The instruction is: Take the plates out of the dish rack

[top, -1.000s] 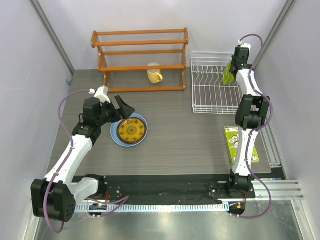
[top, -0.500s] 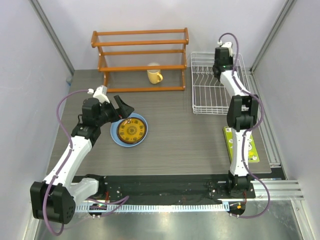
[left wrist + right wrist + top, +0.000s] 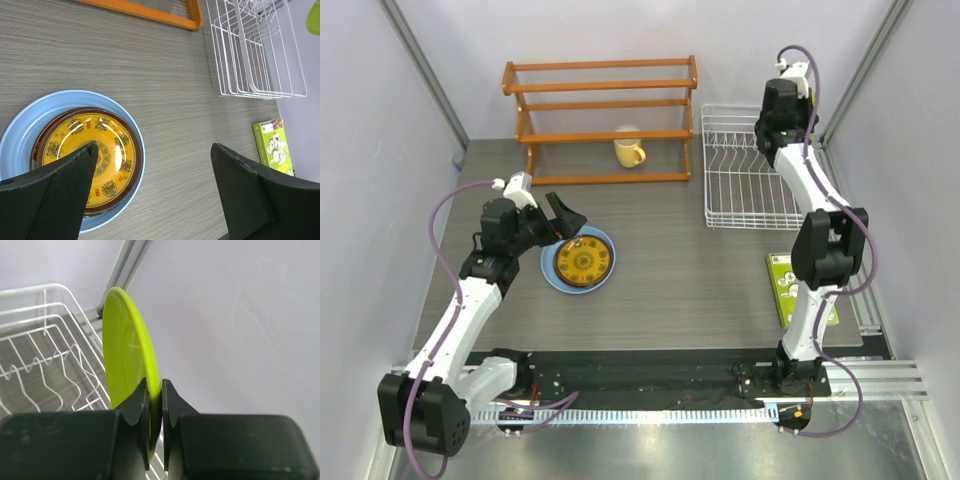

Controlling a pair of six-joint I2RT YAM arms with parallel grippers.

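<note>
On the table lies a light blue plate point(image 3: 552, 275) point(image 3: 20, 125) with a yellow-brown patterned plate point(image 3: 582, 260) point(image 3: 95, 150) stacked in it. A dark red rim point(image 3: 35, 152) shows between the two. My left gripper point(image 3: 567, 222) point(image 3: 154, 147) hovers open just above this stack, holding nothing. My right gripper point(image 3: 775, 128) point(image 3: 155, 390) is shut on the rim of the lime green plate point(image 3: 125, 350) point(image 3: 315, 17), held on edge above the back of the white wire dish rack point(image 3: 740, 222) point(image 3: 45, 290). The arm hides that plate in the top view. The rack's slots look empty.
An orange wooden shelf point(image 3: 605, 100) stands at the back, with a yellow mug point(image 3: 628, 152) inside it. A green printed card point(image 3: 785, 285) point(image 3: 272, 145) lies near the right arm's base. Walls and a metal post close in the rack's far right corner.
The right arm swung left over the rack and then back up towards the far corner, carrying the lime green plate. The left arm has hardly moved.
</note>
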